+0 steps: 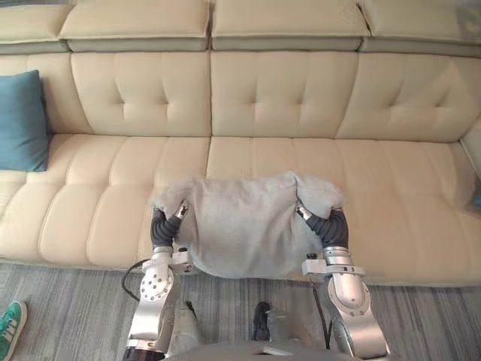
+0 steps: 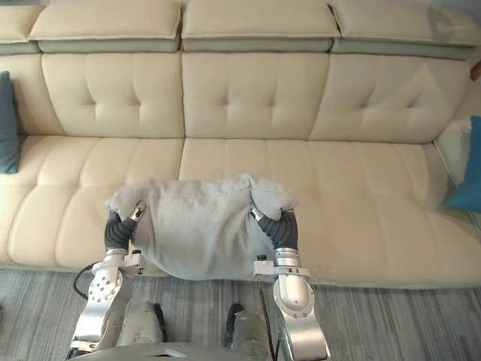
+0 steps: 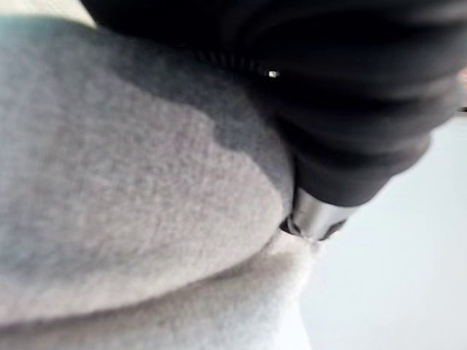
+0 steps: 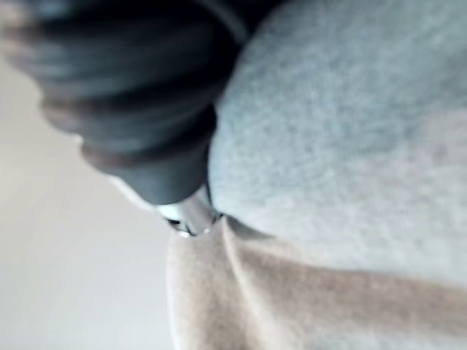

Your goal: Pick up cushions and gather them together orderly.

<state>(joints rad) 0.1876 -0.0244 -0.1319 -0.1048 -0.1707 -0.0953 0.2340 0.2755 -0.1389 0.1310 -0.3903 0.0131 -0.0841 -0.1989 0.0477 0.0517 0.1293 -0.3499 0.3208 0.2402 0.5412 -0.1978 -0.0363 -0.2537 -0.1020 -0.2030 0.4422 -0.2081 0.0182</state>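
Nearest you, a person's green shoe (image 1: 9, 327) sits on the grey carpet (image 1: 68, 301) at your far left. At the front edge of the cream sofa (image 1: 285, 94), the left robot hand (image 1: 167, 224) and right robot hand (image 1: 327, 224) are buried in opposite sides of the grey cushion (image 1: 240, 226). Both are clamped. Farther back, a teal cushion (image 1: 21, 120) leans against the backrest at the left end. A blue cushion (image 2: 466, 169) stands at the right end.
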